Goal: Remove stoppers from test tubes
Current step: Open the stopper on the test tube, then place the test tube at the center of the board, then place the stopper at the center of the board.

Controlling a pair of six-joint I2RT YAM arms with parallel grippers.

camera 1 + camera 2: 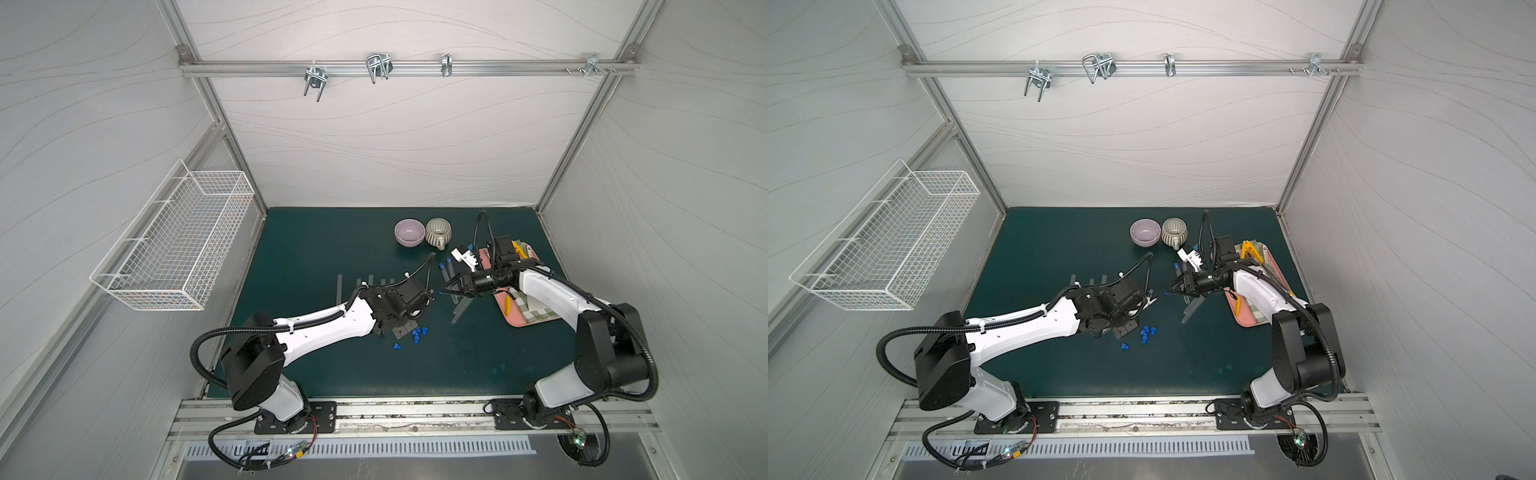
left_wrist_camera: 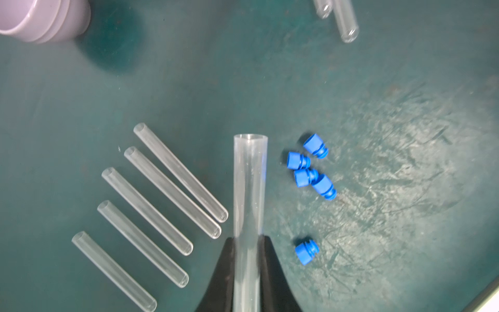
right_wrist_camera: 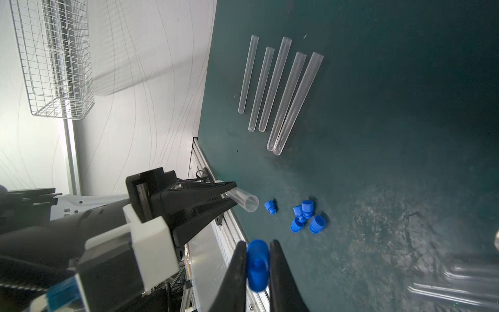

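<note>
Five loose stoppers (image 2: 303, 177) sit closest in on the worktop (image 2: 378, 135), four bunched and one apart. Just past them, left jaws are clamped on an open tube (image 2: 249, 189), its mouth toward the right arm (image 1: 540, 286). Right jaws pinch a sixth stopper (image 3: 258, 266), clear of that mouth. Five uncapped tubes (image 3: 272, 86) lie side by side beyond the left arm (image 1: 324, 328). Two capped tubes (image 1: 449, 266) lie further back, with bowl (image 1: 409, 232) and mug (image 1: 438, 232) farthest.
</note>
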